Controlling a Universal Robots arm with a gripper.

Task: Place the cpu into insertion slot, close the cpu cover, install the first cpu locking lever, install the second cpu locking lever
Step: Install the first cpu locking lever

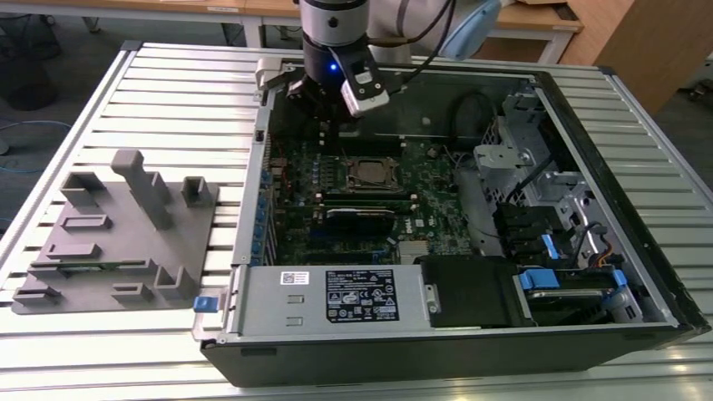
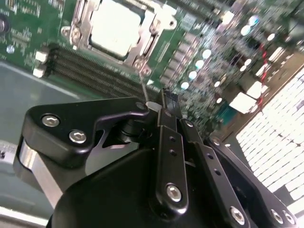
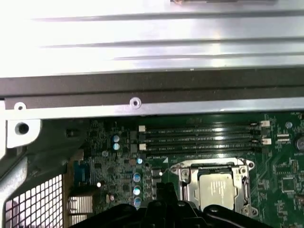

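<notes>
We're over the open black metal computer case (image 1: pixel 446 355) on the slatted silver table (image 1: pixel 167 100), and the black two-finger gripper (image 1: pixel 330 136) hangs low above the green motherboard (image 1: pixel 429 200). The cpu (image 2: pixel 116 26), a small flat square chip w/ dull silver-grey metal top, sits in the insertion slot (image 1: pixel 349 174), the small dark square socket w/ silver rim. The cpu cover (image 3: pixel 213 167), a thin silver metal plate w/ big square window, lies flat around the chip, top showing through the window. In the exterior view the gripper is near the slot but apart from it, on the far side and a bit to the exterior view's left. Jaws: in the second wrist view the fingers (image 2: pixel 167 142) are pressed together at the tips, no gap. A thin silver wire (image 2: pixel 143 83) runs from the cover's corner right up to the tips; can't tell if it's pinched or just touching. Long black memory slots (image 3: pixel 199 137) lie beside the socket. Grey plastic fixture tray (image 1: pixel 123 242) sits outside the case, at the exterior view's left
</notes>
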